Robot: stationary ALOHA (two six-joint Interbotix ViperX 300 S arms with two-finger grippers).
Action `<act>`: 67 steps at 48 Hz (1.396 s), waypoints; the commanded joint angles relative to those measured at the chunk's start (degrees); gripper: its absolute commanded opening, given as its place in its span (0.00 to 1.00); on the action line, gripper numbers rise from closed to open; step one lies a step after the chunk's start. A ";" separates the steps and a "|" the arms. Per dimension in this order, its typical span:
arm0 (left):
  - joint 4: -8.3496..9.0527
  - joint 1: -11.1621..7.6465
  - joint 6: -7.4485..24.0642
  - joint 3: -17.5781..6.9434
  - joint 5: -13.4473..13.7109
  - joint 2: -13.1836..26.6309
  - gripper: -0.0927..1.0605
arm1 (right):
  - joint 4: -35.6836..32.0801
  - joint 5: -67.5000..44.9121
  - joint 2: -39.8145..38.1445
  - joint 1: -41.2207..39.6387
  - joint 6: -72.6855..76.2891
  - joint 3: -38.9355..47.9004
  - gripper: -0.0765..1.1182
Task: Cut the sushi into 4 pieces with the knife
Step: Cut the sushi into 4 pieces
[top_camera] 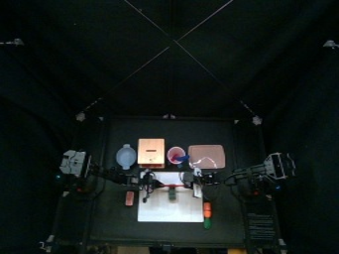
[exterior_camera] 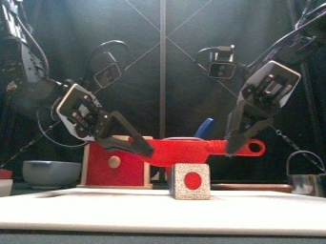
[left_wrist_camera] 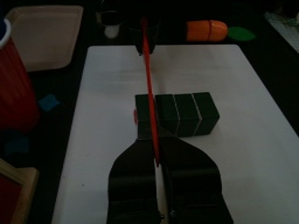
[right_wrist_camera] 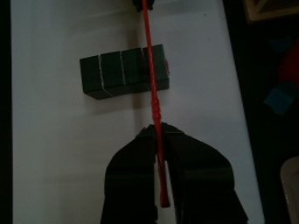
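A red toy knife [exterior_camera: 204, 148] lies level across the table, held at both ends. My left gripper [exterior_camera: 143, 146] is shut on its blade end and my right gripper [exterior_camera: 230, 143] on its handle end. Directly below stands the sushi roll [exterior_camera: 192, 181], dark green blocks with a white end face and a red centre, on the white cutting board [exterior_camera: 76, 205]. In the left wrist view the knife [left_wrist_camera: 146, 70] crosses the roll [left_wrist_camera: 181, 115] near one end, ahead of my left gripper [left_wrist_camera: 153, 150]. The right wrist view shows the same from my right gripper [right_wrist_camera: 162, 133]: the knife [right_wrist_camera: 151, 70] over the roll [right_wrist_camera: 117, 73]. The blade edge sits at the roll's top.
Behind the board stand a blue-grey bowl [top_camera: 126, 156], the wooden box [top_camera: 151, 154], a red cup [left_wrist_camera: 12, 74] with a blue knife [exterior_camera: 204, 127], and the pink tray [top_camera: 207, 156]. An orange toy [left_wrist_camera: 207, 31] and a green one [left_wrist_camera: 243, 33] lie off the board's right end.
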 commanded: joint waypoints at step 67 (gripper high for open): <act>-5.63 0.97 1.05 -4.92 6.77 5.01 0.26 | -0.09 -0.62 8.17 -2.55 0.00 -2.81 0.12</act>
